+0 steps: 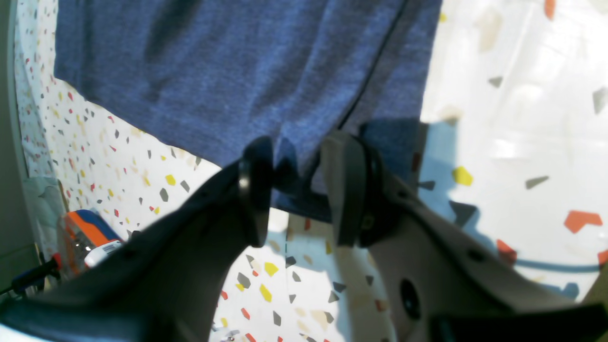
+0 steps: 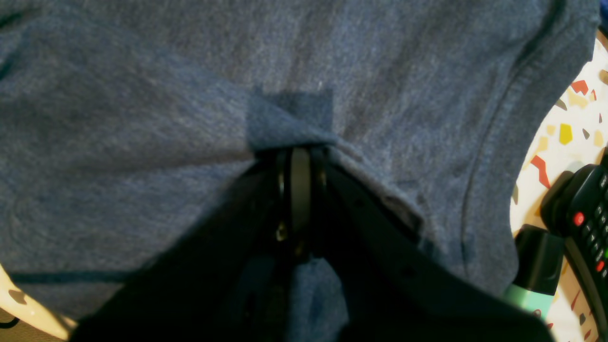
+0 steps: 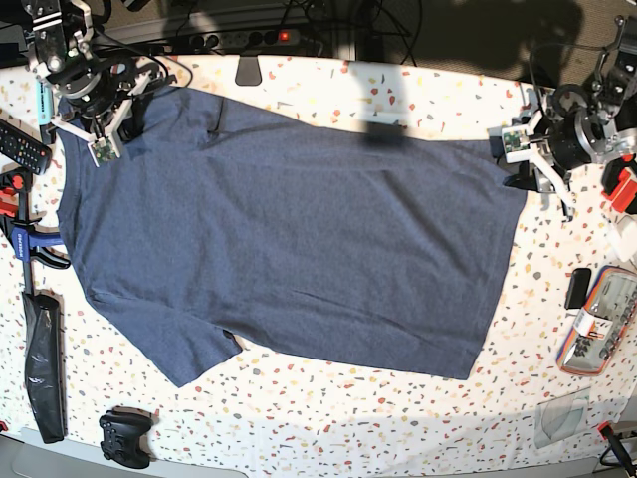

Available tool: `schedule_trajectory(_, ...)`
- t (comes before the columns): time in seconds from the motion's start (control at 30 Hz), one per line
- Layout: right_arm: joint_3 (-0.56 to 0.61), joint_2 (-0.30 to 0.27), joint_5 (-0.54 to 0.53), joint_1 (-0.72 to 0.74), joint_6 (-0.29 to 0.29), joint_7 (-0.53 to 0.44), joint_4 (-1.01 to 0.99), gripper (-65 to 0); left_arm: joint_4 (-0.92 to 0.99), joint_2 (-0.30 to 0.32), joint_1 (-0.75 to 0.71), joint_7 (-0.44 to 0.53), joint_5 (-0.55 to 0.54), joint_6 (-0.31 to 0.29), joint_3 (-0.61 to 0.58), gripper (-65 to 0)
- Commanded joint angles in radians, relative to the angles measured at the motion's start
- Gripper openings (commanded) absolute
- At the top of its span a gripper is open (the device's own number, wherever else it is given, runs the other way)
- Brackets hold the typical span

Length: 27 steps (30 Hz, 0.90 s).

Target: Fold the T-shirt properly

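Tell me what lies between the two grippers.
In the base view, only the T-shirt spans from the right gripper to the left gripper.

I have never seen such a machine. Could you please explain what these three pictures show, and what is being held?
This is a robot with two arms at a speckled table. One picture looks down from above; the other two come from cameras on the wrists. A large navy T-shirt lies spread flat. The right end effector is shut, pinching a fold of cloth near a sleeve. The left end effector stands partly open at the hem corner, with fabric between its fingers. Around the shirt lie a game controller, a remote control and a clamp.
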<state>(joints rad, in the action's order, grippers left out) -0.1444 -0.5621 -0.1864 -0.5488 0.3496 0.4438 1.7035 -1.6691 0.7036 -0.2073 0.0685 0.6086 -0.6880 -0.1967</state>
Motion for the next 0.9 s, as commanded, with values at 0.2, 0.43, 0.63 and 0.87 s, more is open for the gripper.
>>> schedule_trajectory(0.2, -0.006, -0.011, -0.001, -0.005, 0.011, 0.018, 0.008, -65.0, 0.037, 0.02, 0.014, 0.011, -0.004, 0.006, 0.001, -44.8)
schedule_trajectory(0.43, -0.006, -0.011, -0.001, -0.005, 0.011, 0.018, 0.008, -65.0, 0.098, 0.005, 0.028, 0.011, 0.083, 0.01, -0.088, -47.3)
schedule_trajectory(0.63, -0.006, -0.011, -0.001, -0.005, 0.011, 0.019, 0.008, -65.0, 0.098, -0.024, 0.03, 0.005, 0.079, 0.01, -0.087, -60.1)
schedule_trajectory(0.87, -0.006, -0.011, -0.001, -0.005, 0.011, 0.021, 0.008, -65.0, 0.075, 0.0, 0.03, -0.174, -0.006, 0.011, -0.085, -65.0)
